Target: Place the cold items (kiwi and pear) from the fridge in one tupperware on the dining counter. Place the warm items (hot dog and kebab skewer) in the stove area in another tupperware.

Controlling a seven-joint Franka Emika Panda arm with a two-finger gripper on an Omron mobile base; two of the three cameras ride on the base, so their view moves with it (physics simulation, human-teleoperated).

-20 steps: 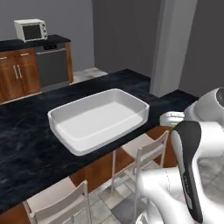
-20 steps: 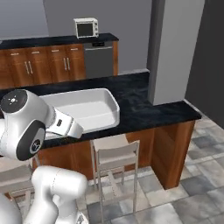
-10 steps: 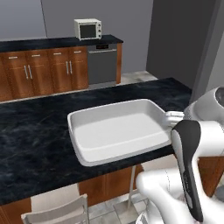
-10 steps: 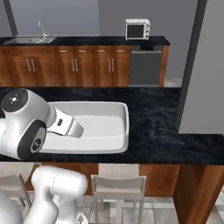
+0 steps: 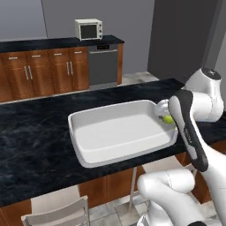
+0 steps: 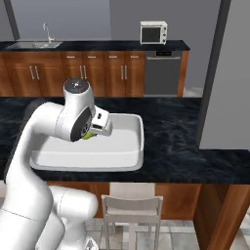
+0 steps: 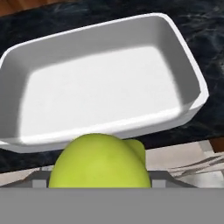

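Your hand view reveals the tupperware [image 7: 192, 94] empty inside; base views show gripper [image 5: 167, 117] clamped on pear [image 7: 99, 162] at its near rim.

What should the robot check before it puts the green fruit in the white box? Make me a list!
1. Pear held in the pincer: ok.
2. White tupperware is empty, room for fruit: ok.
3. Tupperware sits flat on the dark dining counter: ok.
4. Pear is over the tupperware's inside: not ok, it is at the near rim in the hand view.
5. Path into the tupperware is free: ok.
6. Firmness of the grip: cannot tell.
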